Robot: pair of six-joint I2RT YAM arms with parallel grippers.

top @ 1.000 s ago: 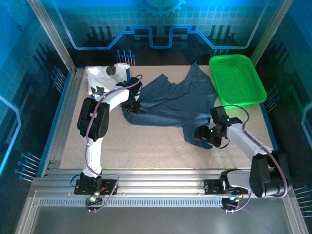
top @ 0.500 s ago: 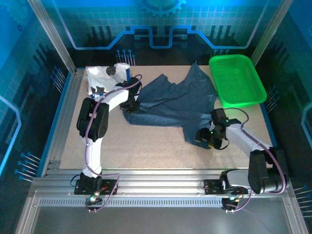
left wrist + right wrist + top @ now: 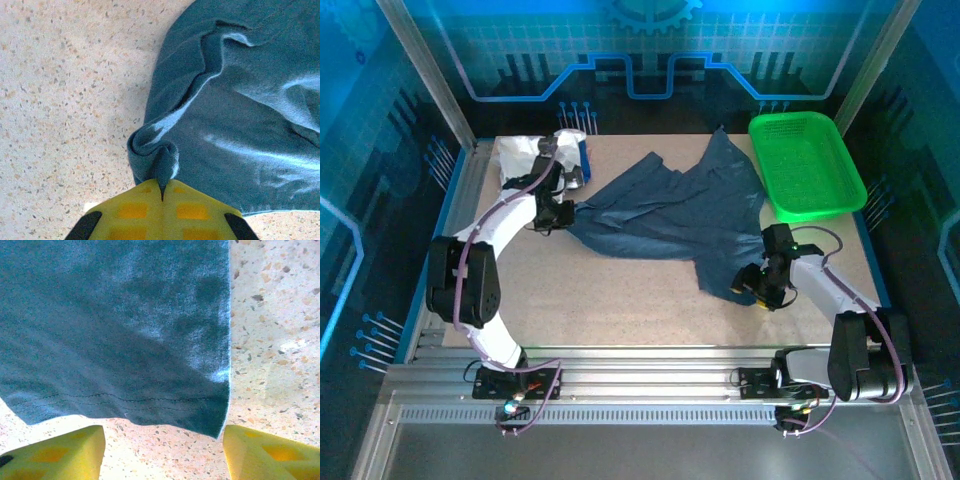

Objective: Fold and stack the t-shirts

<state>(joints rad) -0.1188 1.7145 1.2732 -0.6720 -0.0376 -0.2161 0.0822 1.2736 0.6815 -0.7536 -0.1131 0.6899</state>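
The slate-blue t-shirt (image 3: 670, 215) lies spread and rumpled across the table's middle. My left gripper (image 3: 563, 208) is shut on a bunched fold at its left edge (image 3: 155, 160), the yellow pads pressed together on the cloth. My right gripper (image 3: 752, 288) stands open at the shirt's near right corner; the hemmed edge (image 3: 150, 400) lies just beyond its yellow fingers (image 3: 55, 452), with nothing between them. The white printed t-shirt (image 3: 525, 160) lies crumpled at the far left corner, partly behind the left arm.
A bright green mesh basket (image 3: 807, 165) sits at the far right. Bare speckled tabletop (image 3: 620, 300) stretches along the near side. Metal rails (image 3: 650, 365) frame the table.
My left gripper has pulled the shirt's left edge leftward, stretching the cloth, and its arm has swung out to the left. My right gripper has shifted slightly right at the near corner.
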